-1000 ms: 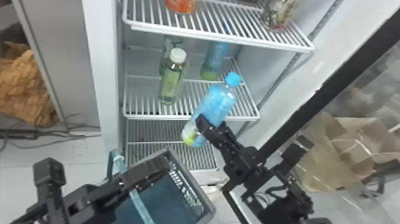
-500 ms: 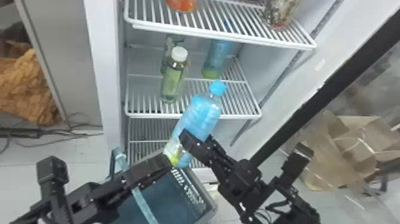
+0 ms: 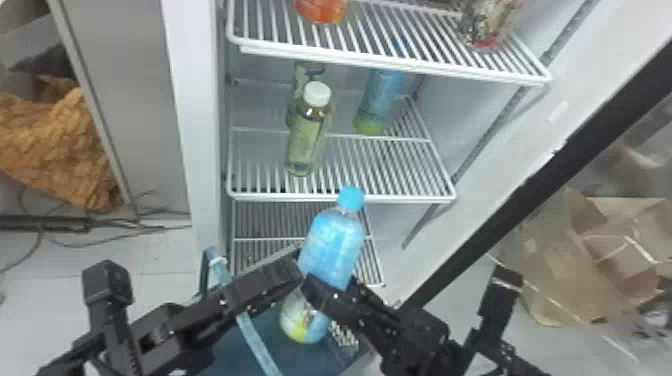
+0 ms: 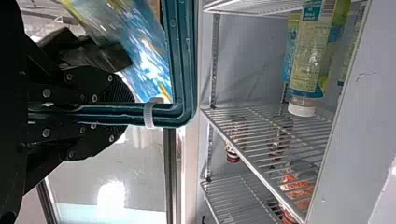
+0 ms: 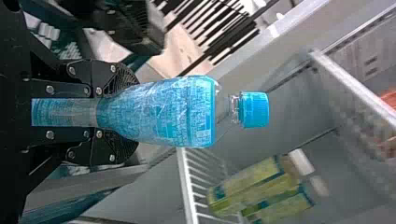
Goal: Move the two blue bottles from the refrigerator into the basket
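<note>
While one blue bottle (image 3: 332,245) is gripped, the refrigerator (image 3: 187,85) holds another (image 3: 379,102).

2 blue btls (image 3: 332,245), 2 green (image 3: 306,140), 1 bskt (image 3: 300,361)

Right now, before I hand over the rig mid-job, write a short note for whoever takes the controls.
Left hand: shut on the handle of the basket.
Right hand: shut on one blue bottle, tilted, cap up, its base above the basket in the head view.
Second blue bottle: on the refrigerator shelf, behind and to the right of the white-capped green bottle.
Done: one blue bottle out of the refrigerator.
Left: lower it into the basket and release, then fetch the second. I'd watch for the green bottle on the way in.
</note>
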Controlling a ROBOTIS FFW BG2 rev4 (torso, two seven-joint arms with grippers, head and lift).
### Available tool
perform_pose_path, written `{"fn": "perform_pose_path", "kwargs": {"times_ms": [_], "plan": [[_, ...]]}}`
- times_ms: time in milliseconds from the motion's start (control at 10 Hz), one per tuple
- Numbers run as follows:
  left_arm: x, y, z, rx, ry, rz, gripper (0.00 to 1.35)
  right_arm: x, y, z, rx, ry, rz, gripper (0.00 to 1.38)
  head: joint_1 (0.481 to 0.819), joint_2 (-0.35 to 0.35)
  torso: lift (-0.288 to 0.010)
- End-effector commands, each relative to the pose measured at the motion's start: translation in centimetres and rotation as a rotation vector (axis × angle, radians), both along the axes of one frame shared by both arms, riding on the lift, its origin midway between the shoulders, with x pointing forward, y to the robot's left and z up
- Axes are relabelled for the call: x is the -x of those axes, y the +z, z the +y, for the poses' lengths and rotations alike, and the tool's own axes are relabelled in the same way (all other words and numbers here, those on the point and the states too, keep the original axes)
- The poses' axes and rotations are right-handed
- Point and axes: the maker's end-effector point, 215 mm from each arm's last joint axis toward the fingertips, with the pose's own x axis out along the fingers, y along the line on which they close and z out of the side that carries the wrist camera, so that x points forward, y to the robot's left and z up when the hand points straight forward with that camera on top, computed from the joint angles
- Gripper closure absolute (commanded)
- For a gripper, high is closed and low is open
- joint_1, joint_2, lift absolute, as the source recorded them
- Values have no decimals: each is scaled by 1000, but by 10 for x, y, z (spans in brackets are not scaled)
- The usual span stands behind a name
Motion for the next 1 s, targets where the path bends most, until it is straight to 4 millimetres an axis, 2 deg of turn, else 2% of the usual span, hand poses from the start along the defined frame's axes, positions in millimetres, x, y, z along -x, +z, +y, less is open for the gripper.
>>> {"fn": "perform_pose_path", "kwargs": {"times_ms": [0,100,200,300,400,600,800,900], "plan": [[-2,0,1,-1,6,-3,1197,10,-14,2,3,19,55,898,695,-281,-216],[-3,1,2,-3,5,-5,1197,12,-16,6,3,31,64,535,695,-279,-216],[-3,2,1,-2,3,-8,1197,12,-13,8,-8,37,61,292,695,-275,-216],[-3,2,1,-2,3,-8,1197,11,-11,9,-14,37,59,127,695,-272,-216],[-2,1,1,-2,3,-5,1197,11,-9,10,-29,39,58,84,695,-267,-216],[-2,1,1,-2,3,-5,1197,4,0,3,-31,20,19,105,695,-263,-216],[-2,2,1,1,1,-5,1197,-11,13,-14,-10,-23,-48,105,695,-272,-216],[-1,1,0,2,-1,-2,1197,-22,22,-29,6,-61,-98,105,695,-287,-216]]}}
